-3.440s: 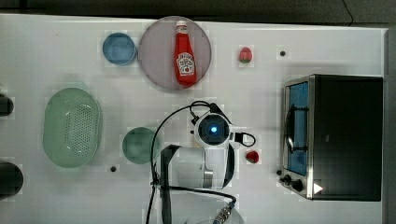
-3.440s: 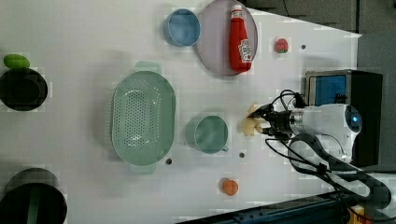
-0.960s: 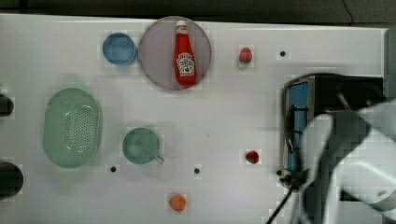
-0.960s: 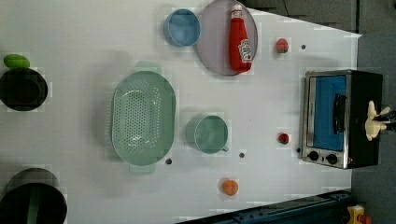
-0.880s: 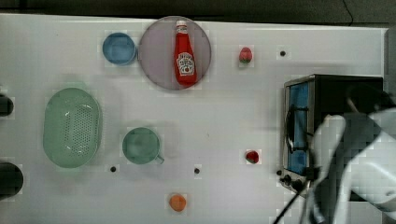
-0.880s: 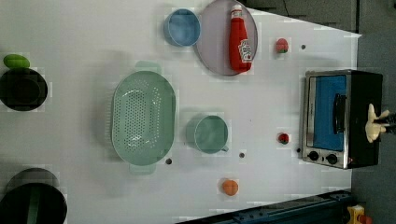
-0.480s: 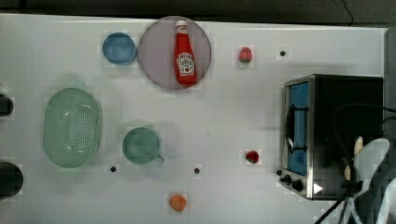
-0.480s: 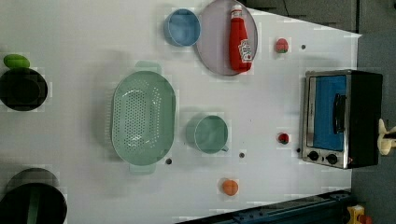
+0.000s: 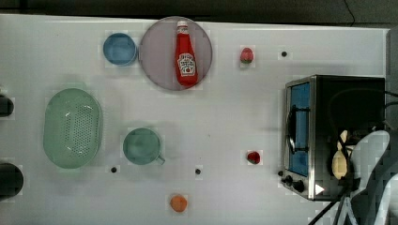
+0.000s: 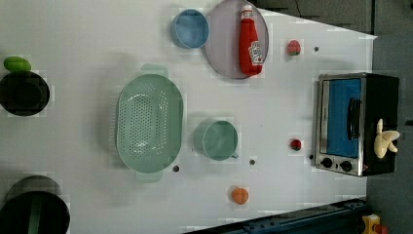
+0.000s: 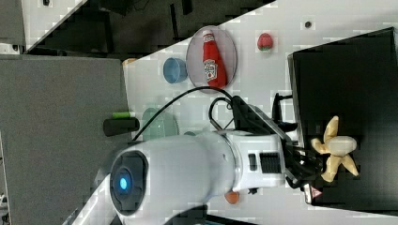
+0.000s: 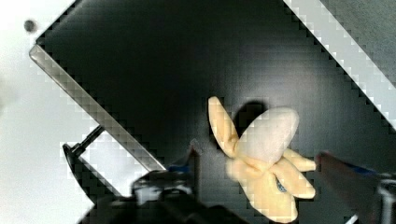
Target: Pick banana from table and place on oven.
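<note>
Carried off the surface [image 9: 225,112], the banana [image 12: 261,161] now lies on the oven [image 12: 154,70].
End effector [image 12: 259,163] fingers stand apart, one each side of it, not touching.

In the top view the arm [image 9: 371,178] covered part of the oven [image 9: 356,98] top; black bowls [image 9: 9,180] were cut off by the top view's left edge.
</note>
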`<state>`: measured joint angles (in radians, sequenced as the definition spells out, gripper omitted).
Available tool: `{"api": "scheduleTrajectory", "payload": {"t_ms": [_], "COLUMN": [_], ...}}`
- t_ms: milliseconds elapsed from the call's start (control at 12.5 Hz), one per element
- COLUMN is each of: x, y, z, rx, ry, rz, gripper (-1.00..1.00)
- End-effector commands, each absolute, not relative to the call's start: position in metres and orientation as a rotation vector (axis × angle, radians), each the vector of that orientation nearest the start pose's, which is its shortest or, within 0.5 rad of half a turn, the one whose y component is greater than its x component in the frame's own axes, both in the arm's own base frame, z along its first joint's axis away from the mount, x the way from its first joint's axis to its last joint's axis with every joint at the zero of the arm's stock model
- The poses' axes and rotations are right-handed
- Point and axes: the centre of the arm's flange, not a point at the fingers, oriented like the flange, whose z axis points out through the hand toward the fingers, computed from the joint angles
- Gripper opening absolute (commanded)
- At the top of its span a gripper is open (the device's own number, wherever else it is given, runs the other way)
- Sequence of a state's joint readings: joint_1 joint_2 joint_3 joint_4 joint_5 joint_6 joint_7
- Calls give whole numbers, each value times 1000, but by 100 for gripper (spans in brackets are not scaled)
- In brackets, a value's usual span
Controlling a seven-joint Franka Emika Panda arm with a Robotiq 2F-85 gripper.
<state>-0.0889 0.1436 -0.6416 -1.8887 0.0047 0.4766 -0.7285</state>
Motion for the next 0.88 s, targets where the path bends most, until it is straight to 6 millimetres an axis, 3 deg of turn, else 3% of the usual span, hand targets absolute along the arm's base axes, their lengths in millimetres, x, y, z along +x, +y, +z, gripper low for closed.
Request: {"api": "scheduleTrajectory", "payload": {"t_ms": [80, 320, 640, 880], "x": [482, 495, 498, 480], "y": [-347, -293, -161, -85], "z": [480, 521, 583, 623], "rx": [-3071, -3003, -2834, -2835], "ry": [1006, 1032, 1299, 1421], "rz": [-83, -62, 10, -13], "gripper": [100, 100, 100, 100]}}
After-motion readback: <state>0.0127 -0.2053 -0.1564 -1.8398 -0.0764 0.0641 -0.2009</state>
